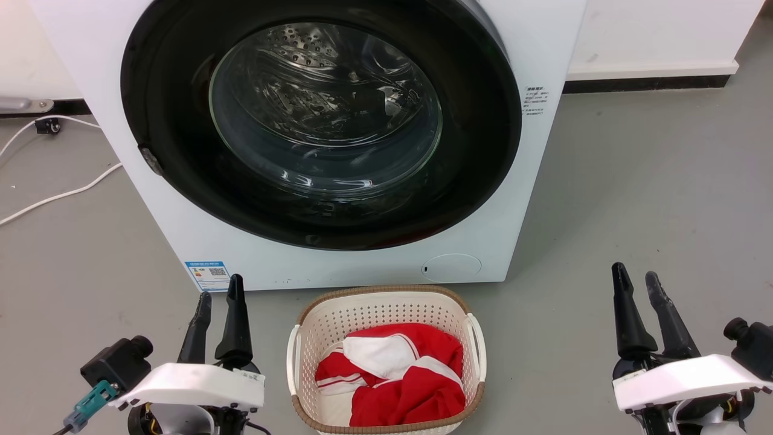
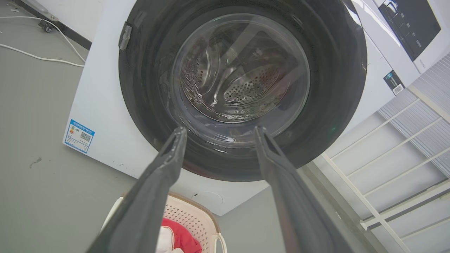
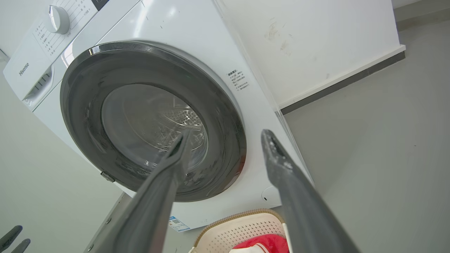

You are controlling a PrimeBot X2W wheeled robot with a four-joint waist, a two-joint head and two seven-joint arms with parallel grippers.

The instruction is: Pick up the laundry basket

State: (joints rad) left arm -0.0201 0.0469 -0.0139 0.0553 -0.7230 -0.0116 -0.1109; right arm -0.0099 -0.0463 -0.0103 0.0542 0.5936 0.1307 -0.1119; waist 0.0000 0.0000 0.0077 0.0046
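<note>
Washing machine, white cable, grey floor

The near end of the laundry basket is cut off by the bottom edge of the head view, and its floor is hidden under a red and white garment. The print on the blue label of the washing machine is too small to be read.

Inward of the left pincer, bare floor up to the basket and its near handle; inward of the right pincer, a wider strip of bare floor up to the other handle; just ahead of the left pincer, blocked by the washing machine; ahead of the right pincer, open floor to the wall; outward of the left pincer, a white cable, well apart; clothes heaped low inside the basket.
</note>
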